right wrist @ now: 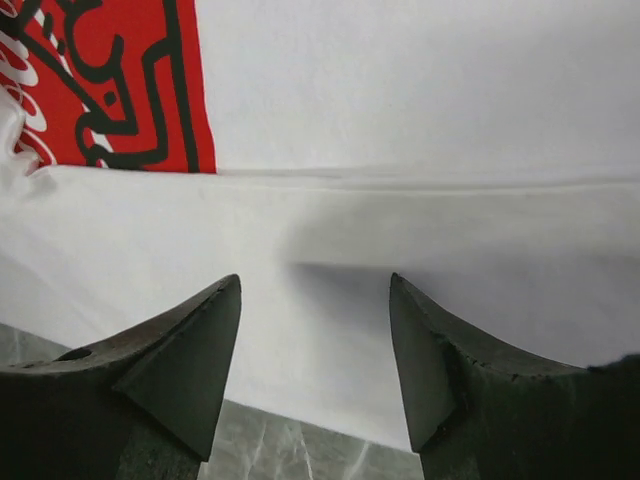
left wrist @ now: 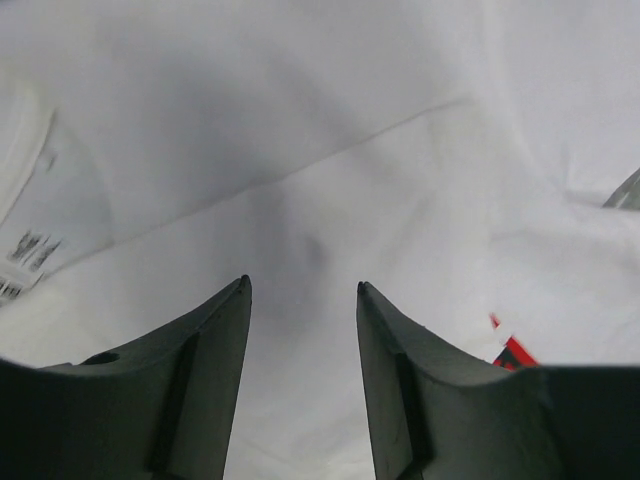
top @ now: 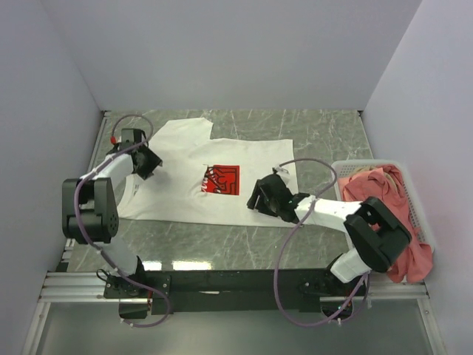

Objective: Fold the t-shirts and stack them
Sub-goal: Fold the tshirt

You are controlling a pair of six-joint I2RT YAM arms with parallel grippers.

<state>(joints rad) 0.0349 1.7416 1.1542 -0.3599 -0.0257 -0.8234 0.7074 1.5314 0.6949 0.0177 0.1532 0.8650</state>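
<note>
Your left gripper [left wrist: 302, 288] hangs with jaws apart and nothing between them, over the left side of the white shirt [top: 185, 159] spread flat on the table [top: 325, 133]. Your right gripper [right wrist: 315, 282] gapes wide above the shirt's near edge, also empty. A pink shirt [top: 378, 185] lies in the basket [top: 367, 162] at the right.

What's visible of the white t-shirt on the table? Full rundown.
The white t-shirt is soft cloth with a red rectangular print lined in black. It lies spread nearly flat on the grey marbled table, one sleeve jutting toward the far edge, mild creases, one layer overlapping beside the print. The left gripper and right gripper hang open over it, holding nothing.
</note>
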